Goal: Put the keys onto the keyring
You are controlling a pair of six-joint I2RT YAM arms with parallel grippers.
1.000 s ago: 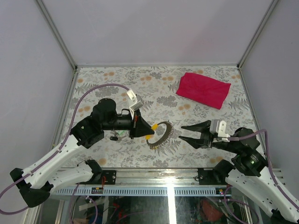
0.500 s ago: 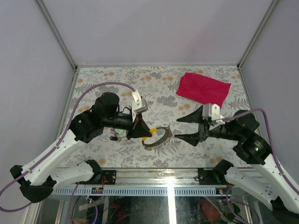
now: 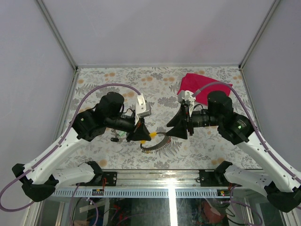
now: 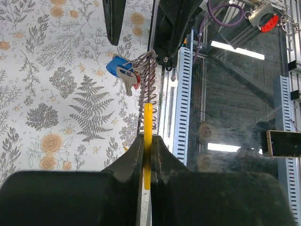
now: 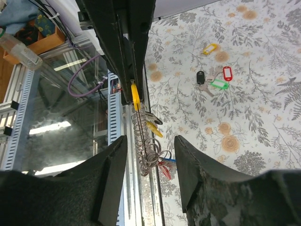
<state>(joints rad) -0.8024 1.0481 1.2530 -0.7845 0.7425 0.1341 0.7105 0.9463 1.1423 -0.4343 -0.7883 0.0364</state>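
- Left end effector (image 4: 148, 140): jaws clamped on the yellow tag (image 4: 148, 122) of the keyring (image 4: 146, 80), steadying its coil for threading.
- Right end effector (image 5: 150, 140): jaws apart, empty, facing the coil's free end.
- Keys (image 5: 217, 79): loose on the bench (image 5: 263, 103) behind the clamping tips, apparently awaiting pickup.
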